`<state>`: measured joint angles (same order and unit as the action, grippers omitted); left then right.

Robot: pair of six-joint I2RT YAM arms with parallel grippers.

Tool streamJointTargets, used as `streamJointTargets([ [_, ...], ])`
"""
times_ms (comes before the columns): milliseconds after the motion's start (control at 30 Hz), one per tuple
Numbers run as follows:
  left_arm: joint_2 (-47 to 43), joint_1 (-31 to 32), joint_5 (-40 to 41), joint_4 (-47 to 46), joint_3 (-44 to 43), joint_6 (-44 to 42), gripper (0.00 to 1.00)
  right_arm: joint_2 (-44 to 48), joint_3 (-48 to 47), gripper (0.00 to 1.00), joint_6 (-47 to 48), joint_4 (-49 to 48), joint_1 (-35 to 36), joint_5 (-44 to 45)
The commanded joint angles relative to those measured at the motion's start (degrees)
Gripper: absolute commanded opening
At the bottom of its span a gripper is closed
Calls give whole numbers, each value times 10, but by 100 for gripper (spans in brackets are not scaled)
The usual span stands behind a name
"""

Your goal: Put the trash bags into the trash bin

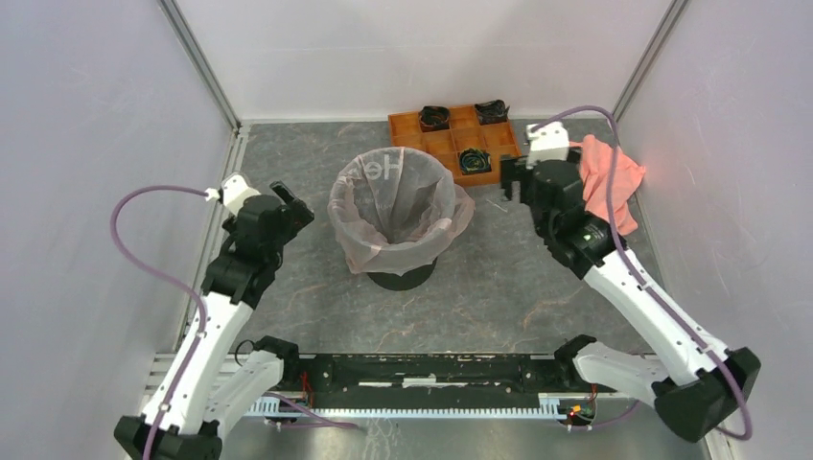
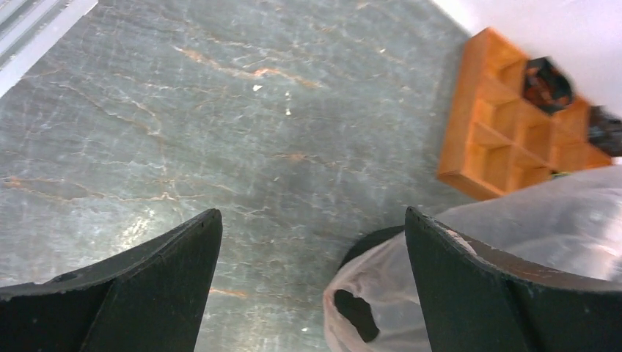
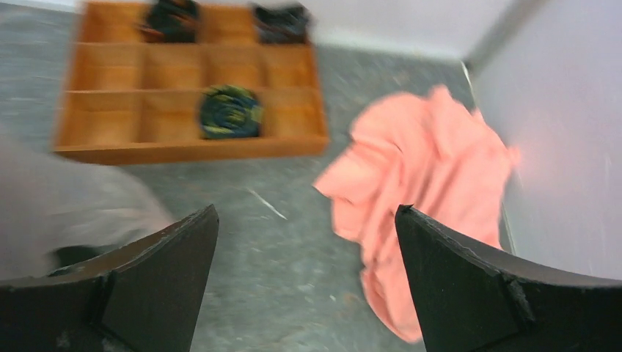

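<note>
The black trash bin (image 1: 401, 278) stands mid-table. The translucent pale pink trash bag (image 1: 398, 206) lines it, its mouth spread wide and folded down over the rim. My left gripper (image 1: 294, 204) hangs open just left of the bin, apart from the bag. In the left wrist view the left gripper (image 2: 312, 213) is empty, with the bag (image 2: 513, 235) and a dark patch of bin (image 2: 370, 246) at lower right. My right gripper (image 1: 510, 179) is open to the right of the bin. The right wrist view shows the right gripper (image 3: 306, 209) empty over bare table, with the bag (image 3: 73, 205) at far left.
An orange compartment tray (image 1: 451, 144) with dark rolled items sits behind the bin, also in both wrist views (image 2: 513, 125) (image 3: 191, 95). A salmon-pink cloth (image 1: 609, 182) lies by the right wall, just beyond my right fingers (image 3: 425, 176). White walls enclose three sides.
</note>
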<state>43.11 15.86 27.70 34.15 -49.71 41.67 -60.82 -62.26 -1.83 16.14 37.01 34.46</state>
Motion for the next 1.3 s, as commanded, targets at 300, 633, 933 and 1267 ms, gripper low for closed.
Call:
streamJointTargets([
  [300, 191, -203, -425, -183, 42, 39, 99, -144, 148, 98, -238, -196, -274, -628],
  [633, 294, -237, -631, -305, 102, 56, 97, -289, 164, 98, -381, -384, -237, -777],
  [933, 333, -132, -603, -339, 123, 62, 97, -271, 220, 98, -383, -404, -176, -745],
  [1267, 276, -11, -558, -383, 197, 121, 96, -172, 315, 98, -341, -342, -144, -719],
])
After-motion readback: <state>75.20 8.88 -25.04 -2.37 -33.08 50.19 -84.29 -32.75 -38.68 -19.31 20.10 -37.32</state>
